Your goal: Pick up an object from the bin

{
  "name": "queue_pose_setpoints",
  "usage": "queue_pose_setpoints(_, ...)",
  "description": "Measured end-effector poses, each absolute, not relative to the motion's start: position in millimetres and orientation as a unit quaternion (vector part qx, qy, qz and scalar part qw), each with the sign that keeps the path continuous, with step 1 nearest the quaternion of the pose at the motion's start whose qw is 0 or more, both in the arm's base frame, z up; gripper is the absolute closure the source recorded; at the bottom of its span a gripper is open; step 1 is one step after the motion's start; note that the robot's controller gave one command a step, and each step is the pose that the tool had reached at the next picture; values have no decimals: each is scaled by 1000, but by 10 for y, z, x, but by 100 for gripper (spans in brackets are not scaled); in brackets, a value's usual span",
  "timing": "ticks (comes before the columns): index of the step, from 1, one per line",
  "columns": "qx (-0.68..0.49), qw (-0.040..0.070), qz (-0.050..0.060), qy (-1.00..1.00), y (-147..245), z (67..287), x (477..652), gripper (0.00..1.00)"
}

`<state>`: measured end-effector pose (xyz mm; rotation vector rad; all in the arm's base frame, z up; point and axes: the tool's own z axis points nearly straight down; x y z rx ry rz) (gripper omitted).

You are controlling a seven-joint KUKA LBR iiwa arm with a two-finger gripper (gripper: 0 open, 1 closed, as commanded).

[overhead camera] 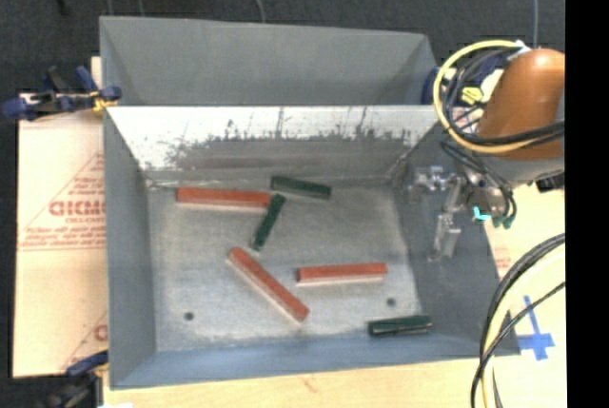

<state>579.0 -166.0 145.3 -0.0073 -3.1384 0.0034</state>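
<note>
My gripper (444, 233) hangs over the bin's right sloping wall, with nothing seen in it. Nearest to it on the floor lies a flat red bar (341, 274), to its lower left. A short dark green bar (400, 326) rests at the bin's front right corner, below the gripper. A second red bar (268, 283) lies slantwise just left of the first.
Toward the back of the floor lie a third red bar (224, 198) and two dark green bars, one (301, 187) level and one (267, 221) slanting below it. The arm with its orange cover and cables stands over the right rim.
</note>
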Motion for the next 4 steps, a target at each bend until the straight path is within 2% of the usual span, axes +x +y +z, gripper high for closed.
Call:
queue_pose_setpoints(1,0,-2,2,-1000,-1657,1496,5811,0)
queue_pose_setpoints(2,23,-2,2,-1000,-820,716,5661,0)
queue_pose_setpoints(3,6,-1,-1,-1000,-714,1295,5743,0)
queue_pose_setpoints(4,-4,-3,-1,-1000,-570,1124,5656,0)
